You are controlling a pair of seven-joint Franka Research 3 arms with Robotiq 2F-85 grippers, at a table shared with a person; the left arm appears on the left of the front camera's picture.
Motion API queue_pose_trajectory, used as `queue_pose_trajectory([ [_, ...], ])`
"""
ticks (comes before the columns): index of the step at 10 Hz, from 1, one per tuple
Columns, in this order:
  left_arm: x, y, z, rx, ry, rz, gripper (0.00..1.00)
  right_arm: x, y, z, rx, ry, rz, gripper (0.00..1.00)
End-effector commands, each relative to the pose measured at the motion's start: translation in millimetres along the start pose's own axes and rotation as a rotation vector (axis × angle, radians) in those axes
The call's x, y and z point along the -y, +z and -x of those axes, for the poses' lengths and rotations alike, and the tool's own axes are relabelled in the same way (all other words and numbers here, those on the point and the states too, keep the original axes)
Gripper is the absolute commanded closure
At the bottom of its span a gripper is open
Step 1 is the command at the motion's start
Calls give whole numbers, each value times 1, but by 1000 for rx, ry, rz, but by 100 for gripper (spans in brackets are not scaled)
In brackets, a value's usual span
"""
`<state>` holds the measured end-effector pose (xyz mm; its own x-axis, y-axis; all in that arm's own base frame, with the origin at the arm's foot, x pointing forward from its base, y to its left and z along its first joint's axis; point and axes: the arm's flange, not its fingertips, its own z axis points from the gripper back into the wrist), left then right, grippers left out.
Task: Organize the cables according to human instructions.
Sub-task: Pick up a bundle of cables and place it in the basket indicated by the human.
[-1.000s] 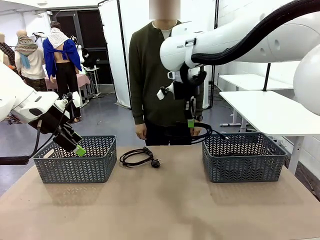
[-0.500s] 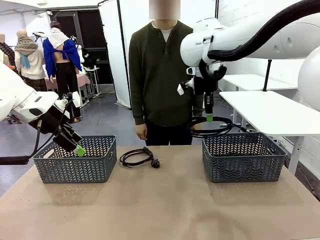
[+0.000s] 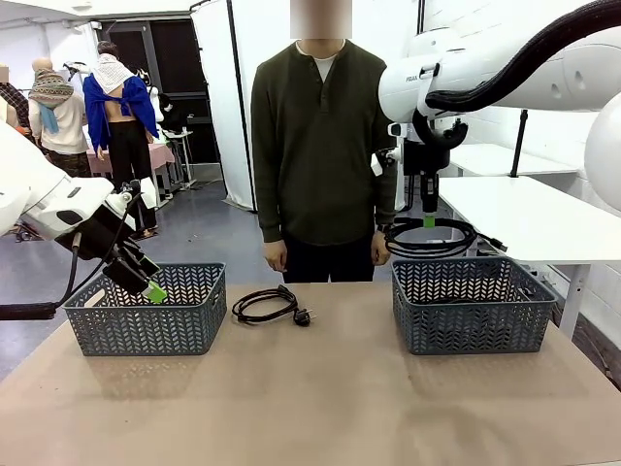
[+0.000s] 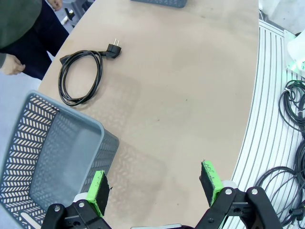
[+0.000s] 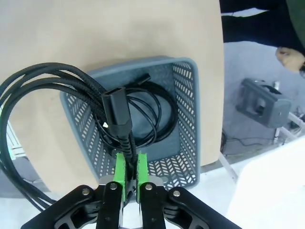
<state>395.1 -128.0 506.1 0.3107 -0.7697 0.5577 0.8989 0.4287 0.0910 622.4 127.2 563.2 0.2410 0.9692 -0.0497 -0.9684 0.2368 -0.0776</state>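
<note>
**Front view.** Right gripper [image 3: 428,221] (black, green pads) at 2 to 3 o'clock: fingers pressed together on a thin black coiled cable, the hung coil [image 3: 433,239]. It dangles just above the far rim of the grey plastic lattice basket on the right, the R basket [image 3: 473,313]. Left gripper [image 3: 153,289] at 9 o'clock: fingers spread, nothing btwn them, tips at the front of the matching L basket [image 3: 146,325]. A second thin black coiled cable, the loose coil [image 3: 264,304], lies flat on the tan tabletop [image 3: 310,398] btwn the baskets, nearer the L basket. Person [image 3: 320,146] in an olive long-sleeved top stands at 12 o'clock, arms down.

**Left wrist view.** Left gripper [image 4: 153,183] at 6 o'clock: pads wide apart, empty. L basket [image 4: 28,143] at 8 o'clock. Loose coil [image 4: 81,76] at 10 o'clock on the tabletop [image 4: 190,95], plug toward 12.

**Right wrist view.** Right gripper [image 5: 127,168] at 6 o'clock pinches the hung coil [image 5: 43,83] just below its plug; loops sweep toward 9 o'clock. R basket [image 5: 188,119] lies beneath, w/ a third black cable, the binned coil [image 5: 162,107], inside it.
</note>
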Motion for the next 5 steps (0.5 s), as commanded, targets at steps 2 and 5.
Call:
queue_pose_trajectory([
  [2,-4,0,3,17,-13,17,0,0,0,0,0,0,0,100],
  [5,-4,0,3,17,-13,17,0,0,0,0,0,0,0,100],
])
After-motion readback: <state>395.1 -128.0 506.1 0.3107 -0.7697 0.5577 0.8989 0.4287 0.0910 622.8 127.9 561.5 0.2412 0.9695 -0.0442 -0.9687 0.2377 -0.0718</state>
